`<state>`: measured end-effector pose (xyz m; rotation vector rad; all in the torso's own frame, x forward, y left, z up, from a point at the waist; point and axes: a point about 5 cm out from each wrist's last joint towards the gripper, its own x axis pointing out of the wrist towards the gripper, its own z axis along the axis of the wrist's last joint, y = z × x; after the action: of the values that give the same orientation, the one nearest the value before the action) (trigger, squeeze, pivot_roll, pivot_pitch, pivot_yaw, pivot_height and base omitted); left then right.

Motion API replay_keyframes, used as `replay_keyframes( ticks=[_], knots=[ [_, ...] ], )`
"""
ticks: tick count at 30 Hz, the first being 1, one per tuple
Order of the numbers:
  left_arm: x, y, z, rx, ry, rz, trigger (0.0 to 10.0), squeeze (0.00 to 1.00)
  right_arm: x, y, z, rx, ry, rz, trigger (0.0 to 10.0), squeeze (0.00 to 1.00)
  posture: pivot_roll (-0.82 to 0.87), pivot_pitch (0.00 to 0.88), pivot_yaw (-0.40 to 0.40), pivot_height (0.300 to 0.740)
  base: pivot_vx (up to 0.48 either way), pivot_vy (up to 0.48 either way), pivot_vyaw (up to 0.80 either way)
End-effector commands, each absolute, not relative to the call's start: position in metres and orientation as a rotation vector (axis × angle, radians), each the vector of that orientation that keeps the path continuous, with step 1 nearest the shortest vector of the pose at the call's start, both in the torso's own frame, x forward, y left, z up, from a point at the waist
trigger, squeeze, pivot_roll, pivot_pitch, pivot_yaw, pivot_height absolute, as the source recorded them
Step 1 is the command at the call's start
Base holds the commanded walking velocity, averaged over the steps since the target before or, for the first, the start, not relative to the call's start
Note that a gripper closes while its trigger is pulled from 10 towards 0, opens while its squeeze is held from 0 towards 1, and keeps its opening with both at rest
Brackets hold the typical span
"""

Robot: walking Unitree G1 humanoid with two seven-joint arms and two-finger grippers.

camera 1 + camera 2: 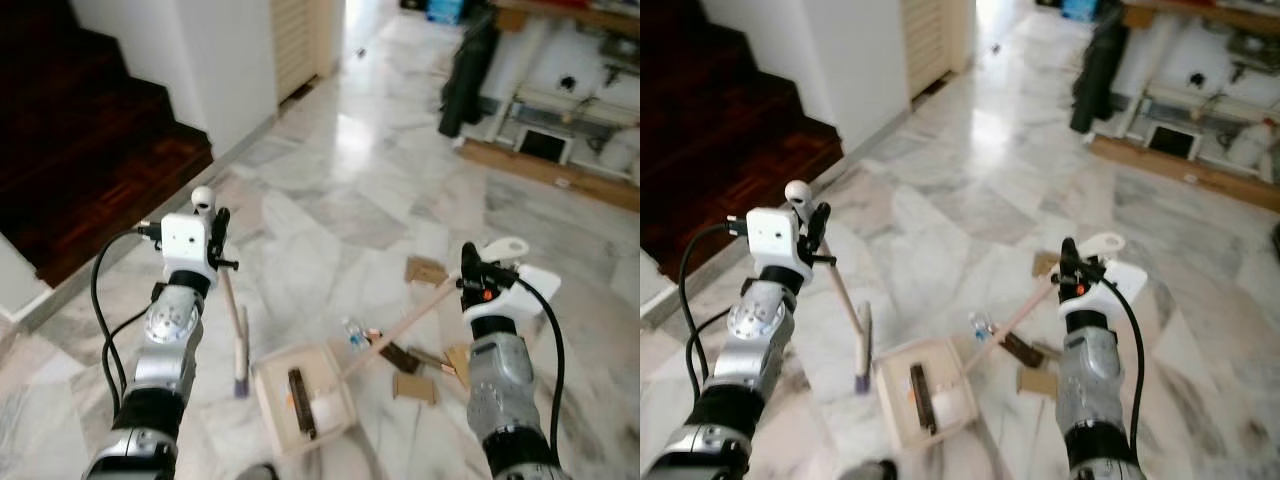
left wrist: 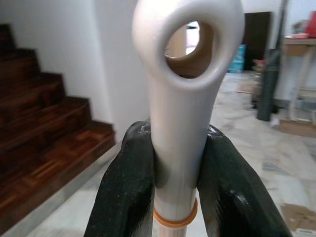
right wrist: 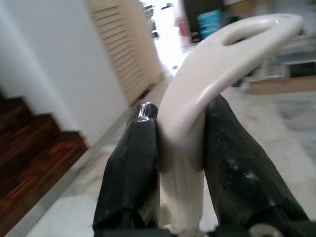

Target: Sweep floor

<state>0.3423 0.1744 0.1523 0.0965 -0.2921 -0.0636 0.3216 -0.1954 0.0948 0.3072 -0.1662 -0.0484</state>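
White plastic handle tops sit in both hands: left hand is pinched around the top of the broom handle, fingers pressed on either side just below the hanging loop; right hand is clamped the same way on the looped end of the dustpan handle. The broom drops from the left hand steeply down and a bit toward the middle, with its head on the marble floor just left of the dustpan. The dustpan lies on the floor between the two arms; its long wooden stick runs diagonally up and right to the right hand, so the mouth seems to face left, toward the broom head, though the open edge is hard to read. Litter lies right of the pan and under that stick: cardboard scraps, a small plastic bottle, a dark flat piece. Key relation: the debris is on the far side of the pan from the broom head, nearer the right arm. Judgement: the broom must cross past the pan to reach beyond the scraps before it can pull them around to the mouth. A dark wooden staircase is at far left.
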Motion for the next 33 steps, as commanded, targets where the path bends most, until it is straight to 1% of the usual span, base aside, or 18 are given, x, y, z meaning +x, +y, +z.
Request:
replay_keyframes(
  ticks=[1, 17, 24, 33],
  knots=[
    [0.3424, 0.1751, 0.1619, 0.112, -0.336, -0.067, 10.0, 0.0, 0.3261, -0.1921, 0.1091, 0.318, -0.224, -0.024, 10.0, 0.0, 0.16, 0.078, -0.051, 0.74, 0.0, 0.0, 0.8],
    [0.3369, 0.1723, 0.1563, 0.124, -0.319, -0.094, 10.0, 0.0, 0.3256, -0.1916, 0.1102, 0.324, -0.224, -0.016, 10.0, 0.0, 0.16, 0.098, -0.063, 0.74, 0.0, 0.0, 0.8],
    [0.3351, 0.1725, 0.155, 0.127, -0.316, -0.095, 10.0, 0.0, 0.3261, -0.1895, 0.1099, 0.326, -0.217, -0.009, 10.0, 0.0, 0.17, 0.098, -0.068, 0.74, 0.0, 0.0, 0.63],
    [0.3327, 0.1714, 0.153, 0.128, -0.309, -0.097, 10.0, 0.0, 0.3263, -0.1883, 0.1092, 0.332, -0.21, -0.005, 10.0, 0.0, 0.17, 0.087, -0.072, 0.74, 0.0, 0.0, 0.44]
  ],
)
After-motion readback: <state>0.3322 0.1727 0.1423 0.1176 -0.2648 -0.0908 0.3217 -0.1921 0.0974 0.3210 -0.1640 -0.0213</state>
